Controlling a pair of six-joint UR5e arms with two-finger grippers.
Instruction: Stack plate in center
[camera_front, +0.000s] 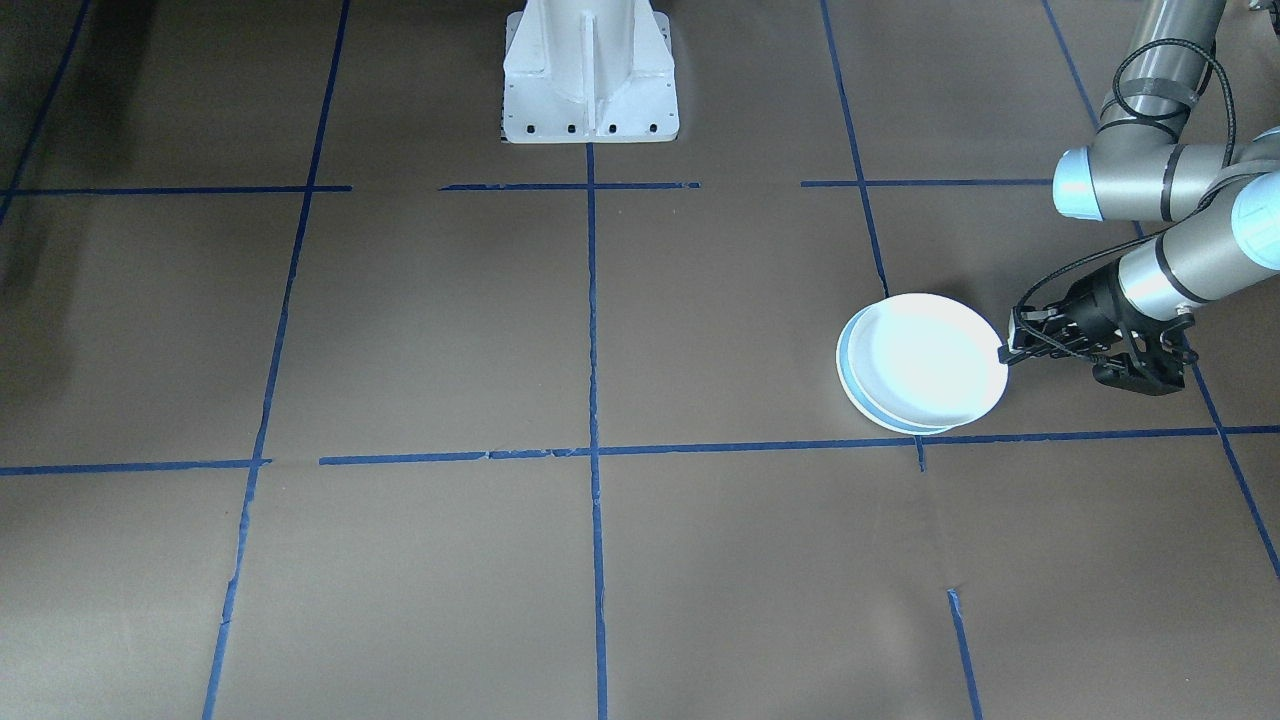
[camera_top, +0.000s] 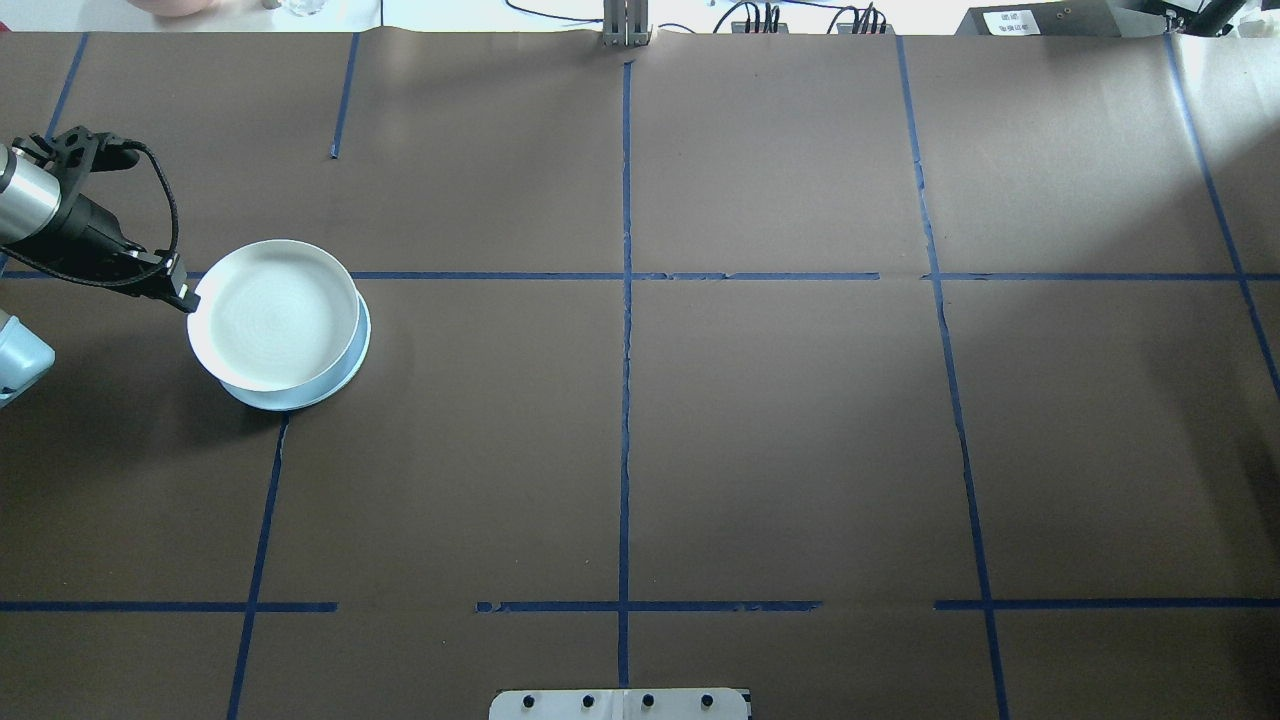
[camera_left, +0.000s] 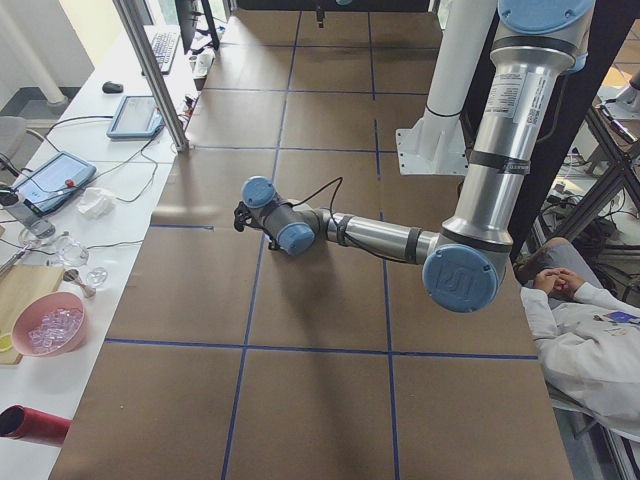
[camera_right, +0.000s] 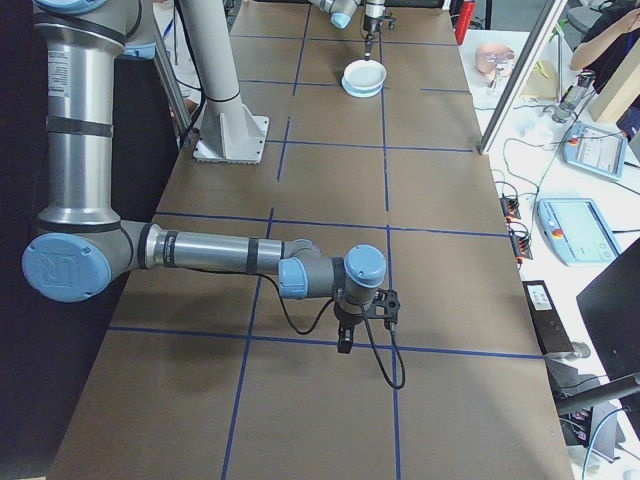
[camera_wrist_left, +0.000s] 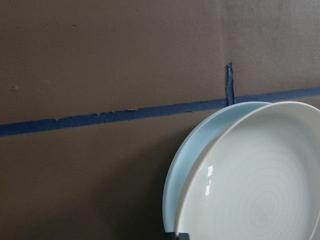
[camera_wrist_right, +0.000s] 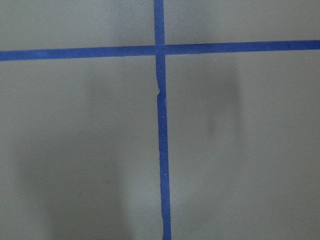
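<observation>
A pale bluish-grey plate with faint rings (camera_top: 272, 315) lies on top of a light blue plate (camera_top: 352, 362), shifted a little off it, at the table's left side. The same pair shows in the front view, ringed plate (camera_front: 930, 358) over blue plate (camera_front: 848, 375). My left gripper (camera_top: 185, 297) reaches in low from the side, and its dark fingertips (camera_wrist_left: 177, 235) are shut on the ringed plate's (camera_wrist_left: 255, 190) near rim. My right gripper (camera_right: 343, 345) hangs over bare paper far from the plates (camera_right: 363, 77); I cannot tell whether it is open or shut.
Brown paper with a grid of blue tape (camera_top: 626, 300) covers the table. The white robot pedestal (camera_front: 590, 80) stands at the back edge. A person sits beside the robot (camera_left: 580, 310). A side bench holds tablets and a pink bowl (camera_left: 45, 325).
</observation>
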